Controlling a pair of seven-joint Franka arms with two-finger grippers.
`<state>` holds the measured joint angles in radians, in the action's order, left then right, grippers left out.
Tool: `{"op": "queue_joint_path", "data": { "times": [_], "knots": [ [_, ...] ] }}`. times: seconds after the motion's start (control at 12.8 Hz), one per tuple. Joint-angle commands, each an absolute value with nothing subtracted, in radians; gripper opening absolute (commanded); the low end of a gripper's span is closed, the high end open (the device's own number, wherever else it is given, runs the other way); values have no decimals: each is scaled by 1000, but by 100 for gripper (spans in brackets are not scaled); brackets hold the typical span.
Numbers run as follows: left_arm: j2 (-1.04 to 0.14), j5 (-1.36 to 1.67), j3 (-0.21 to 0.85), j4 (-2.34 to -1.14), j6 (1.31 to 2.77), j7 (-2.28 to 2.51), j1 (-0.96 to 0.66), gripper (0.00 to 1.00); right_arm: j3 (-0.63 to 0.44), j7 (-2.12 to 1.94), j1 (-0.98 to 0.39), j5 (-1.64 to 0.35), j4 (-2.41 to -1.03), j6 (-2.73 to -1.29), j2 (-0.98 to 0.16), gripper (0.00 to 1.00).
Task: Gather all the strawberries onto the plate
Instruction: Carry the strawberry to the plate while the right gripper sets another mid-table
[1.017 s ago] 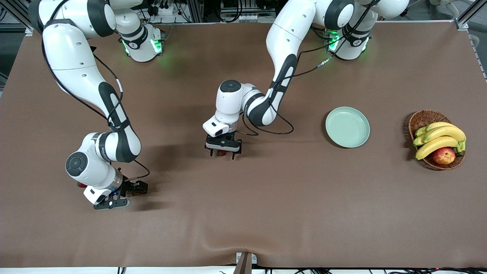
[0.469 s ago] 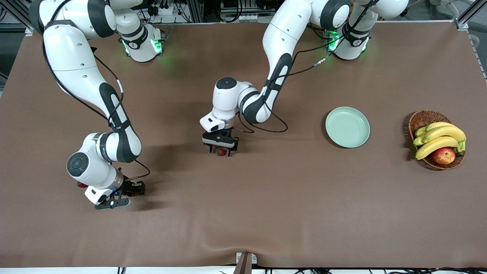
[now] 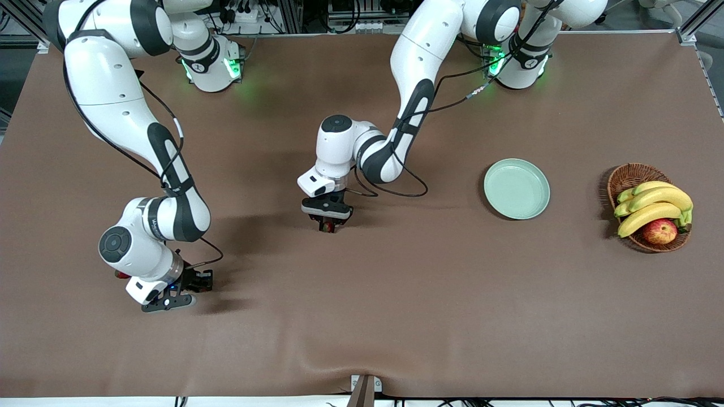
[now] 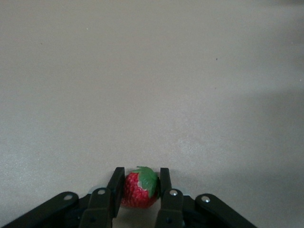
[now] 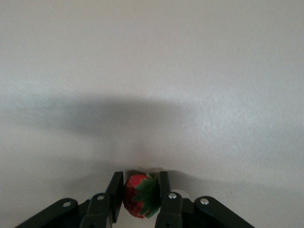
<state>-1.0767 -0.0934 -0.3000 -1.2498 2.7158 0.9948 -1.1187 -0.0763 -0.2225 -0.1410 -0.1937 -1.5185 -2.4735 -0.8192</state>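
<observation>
Both grippers sit low at the brown surface (image 3: 396, 294), each with fingers clamped on a strawberry for carrying: left gripper (image 3: 327, 225) holding a strawberry (image 4: 138, 188) mid-surface, right gripper (image 3: 169, 299) holding another strawberry (image 5: 140, 195) toward its own end. The plate (image 3: 516, 188) lies bare, well apart, beside a fruit basket (image 3: 628, 176).

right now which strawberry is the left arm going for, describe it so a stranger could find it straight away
Start at the mint-green plate, then look along the brown table toward the right arm's end, to mid-table. There the left gripper is shut on a small red strawberry with a green cap. The other strawberry, in the right gripper, is much farther from the plate.
</observation>
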Motion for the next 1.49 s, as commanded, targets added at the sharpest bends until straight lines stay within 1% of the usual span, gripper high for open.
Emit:
{"op": "queue_joint_path", "data": {
  "times": [0.0,0.08,0.23,0.39,0.55,0.63,0.7,0.86,1.02,1.17,1.41],
  "knots": [
    [-1025,-103,-325,-1256,2685,1081,-1091,0,-63,-227,-146,-193,-1415,-2352,-815,0],
    [-988,-101,-333,-1261,2645,1104,-1045,0,-54,-224,-147,-195,-1385,-2330,-813,0],
    [-922,-97,-330,-1261,2536,1124,-923,0,-16,-203,-149,-248,-1379,-2329,-799,0],
    [-862,-68,-328,-1270,2379,1123,-810,0,2,-195,-179,-355,-1387,-2297,-789,0],
    [-807,-66,-316,-1320,2307,1103,-705,0,6,-169,-210,-499,-1388,-2214,-788,0],
    [-778,-66,-313,-1378,2296,1088,-677,0,6,-123,-234,-562,-1390,-2179,-792,0],
    [-737,-66,-314,-1461,2295,1071,-672,0,6,-88,-271,-587,-1390,-2160,-792,0],
    [-604,-66,-314,-1665,2295,1013,-652,0,6,-42,-340,-589,-1391,-2158,-798,0],
    [-485,-67,-316,-1831,2295,953,-649,0,6,26,-415,-591,-1391,-2170,-807,0],
    [-433,-67,-316,-1945,2295,925,-629,0,5,46,-462,-589,-1391,-2172,-814,0],
    [-436,-69,-318,-2022,2290,916,-629,0,5,44,-486,-584,-1391,-2172,-844,0]
  ]
}}
